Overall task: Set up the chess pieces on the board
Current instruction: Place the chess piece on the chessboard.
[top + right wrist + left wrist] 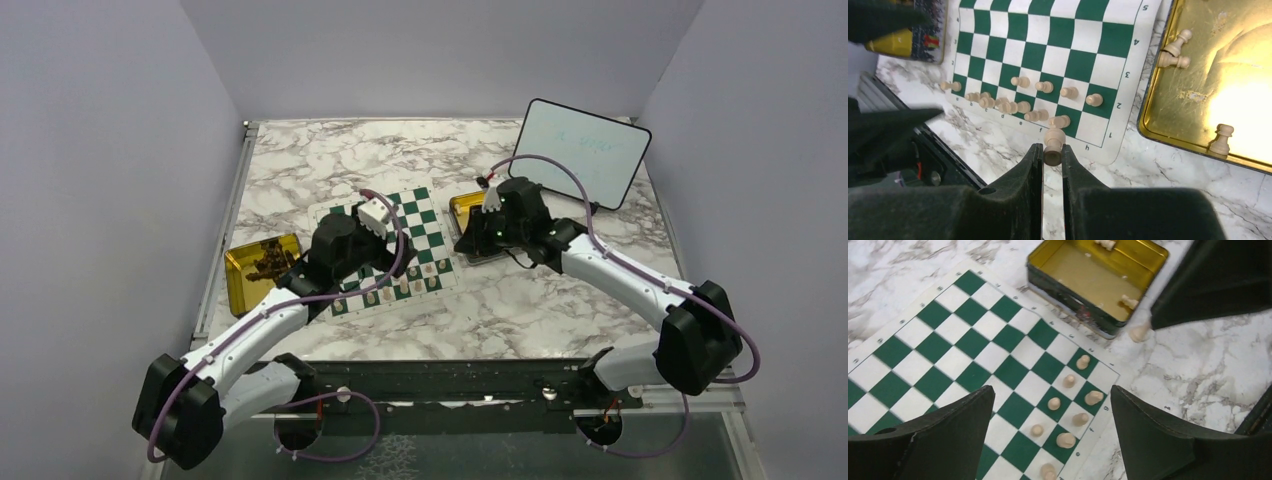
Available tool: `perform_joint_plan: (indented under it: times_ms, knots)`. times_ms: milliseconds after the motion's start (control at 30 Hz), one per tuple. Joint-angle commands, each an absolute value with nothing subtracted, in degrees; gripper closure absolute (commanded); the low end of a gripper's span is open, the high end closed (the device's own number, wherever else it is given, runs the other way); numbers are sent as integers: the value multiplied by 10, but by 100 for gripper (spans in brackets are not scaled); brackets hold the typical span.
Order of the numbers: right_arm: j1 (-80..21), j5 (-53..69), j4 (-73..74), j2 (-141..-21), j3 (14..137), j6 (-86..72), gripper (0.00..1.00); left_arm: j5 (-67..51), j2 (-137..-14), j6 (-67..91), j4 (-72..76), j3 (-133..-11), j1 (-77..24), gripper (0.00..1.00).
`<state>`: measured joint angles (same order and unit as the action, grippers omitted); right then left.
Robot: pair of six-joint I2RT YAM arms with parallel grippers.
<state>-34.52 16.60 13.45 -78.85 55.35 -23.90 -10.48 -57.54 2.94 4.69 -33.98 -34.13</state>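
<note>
Chess pieces point(1044, 86) are lined along board point(1068, 65) lower edge; one is clamped in right gripper point(1052, 152), left gripper point(1052, 401) is spread wide; gold tin point(1198, 117) seen at right.

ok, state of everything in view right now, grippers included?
board: flat, unrolled.
cream pieces: some standing on near rows.
left gripper: open, empty, above board.
right gripper: shut on one cream piece by right tin.
right tin: open, few loose pieces inside.
left tin: open, dark pieces inside.
whiteboard: propped upright.
</note>
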Motion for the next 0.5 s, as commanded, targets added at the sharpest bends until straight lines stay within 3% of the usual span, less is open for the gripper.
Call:
perform_joint_plan:
  times_ms: [0,267,467]
  knots:
    - [-392,45,222,-799,589,-203,88,-114,-587,103,12,-384,-261,11]
    - [-446,-43,244,-842,612,-200,88,-91,-608,134,-37,-414,-181,1]
    - [-473,-70,257,-886,633,-202,88,-43,-594,126,-47,-396,-180,1]
